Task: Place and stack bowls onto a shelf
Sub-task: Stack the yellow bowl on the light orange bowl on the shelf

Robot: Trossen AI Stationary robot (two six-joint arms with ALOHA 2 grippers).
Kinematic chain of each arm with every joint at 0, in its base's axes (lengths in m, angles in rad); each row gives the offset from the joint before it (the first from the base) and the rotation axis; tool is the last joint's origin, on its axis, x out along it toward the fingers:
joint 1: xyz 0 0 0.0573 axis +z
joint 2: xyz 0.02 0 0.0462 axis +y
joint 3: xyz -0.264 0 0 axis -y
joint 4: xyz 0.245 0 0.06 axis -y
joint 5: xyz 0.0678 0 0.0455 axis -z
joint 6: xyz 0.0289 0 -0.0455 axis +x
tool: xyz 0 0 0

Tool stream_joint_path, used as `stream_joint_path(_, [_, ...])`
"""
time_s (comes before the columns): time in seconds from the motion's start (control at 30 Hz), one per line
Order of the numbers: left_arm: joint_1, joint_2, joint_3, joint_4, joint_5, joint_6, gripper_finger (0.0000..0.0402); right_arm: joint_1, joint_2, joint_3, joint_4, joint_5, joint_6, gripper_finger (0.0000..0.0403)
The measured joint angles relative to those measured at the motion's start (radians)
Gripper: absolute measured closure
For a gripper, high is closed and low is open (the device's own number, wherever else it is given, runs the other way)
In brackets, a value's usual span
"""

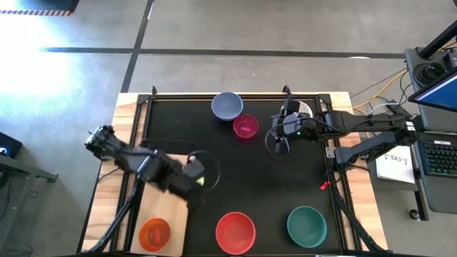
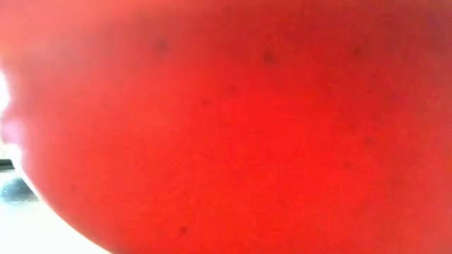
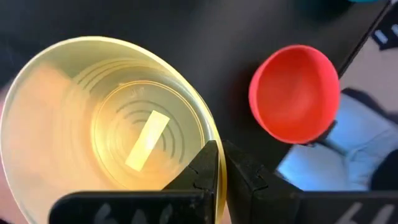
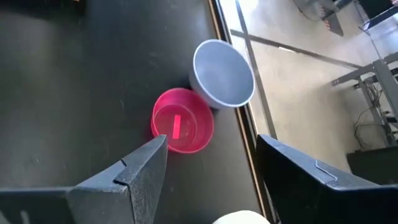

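So far, one orange bowl (image 1: 154,233) was found on the shelf (image 1: 173,207) | yellow bowl (image 3: 106,127) was clamped at its rim by the left gripper (image 3: 221,171), near the shelf | right gripper (image 4: 211,165) was held apart near the magenta bowl (image 4: 182,120) | remaining bowls were left unstacked on the table (image 1: 285,185)

Two bowls (image 1: 235,116) touching at table's (image 1: 285,185) far edge, three bowls (image 1: 235,232) along near edge

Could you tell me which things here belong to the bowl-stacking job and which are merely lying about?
Job:
- yellow bowl, held by left pincer
- orange bowl on shelf
- red bowl
- teal bowl
- magenta bowl
- blue-grey bowl

Lying about:
- paper sheet
- keyboard
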Motion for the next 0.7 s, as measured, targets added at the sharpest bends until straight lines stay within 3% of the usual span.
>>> stream_joint_path(0.3, [-0.158, 0.003, -0.005, -0.002, 0.02, -0.483, 0.0401, 0.0, 0.0, -0.079, 0.012, 0.0, 0.017, 0.0168])
stream_joint_path(0.57, [-0.24, 0.055, -0.006, 0.022, 0.14, -0.702, 0.0401, 0.0, 0.0, -0.17, 0.083, 0.0, 0.032, 0.0168])
stream_joint_path(0.7, [-0.278, 0.101, -0.007, 0.024, 0.243, -0.723, 0.0401, 0.0, 0.0, -0.2, 0.086, 0.0, 0.062, 0.0168])
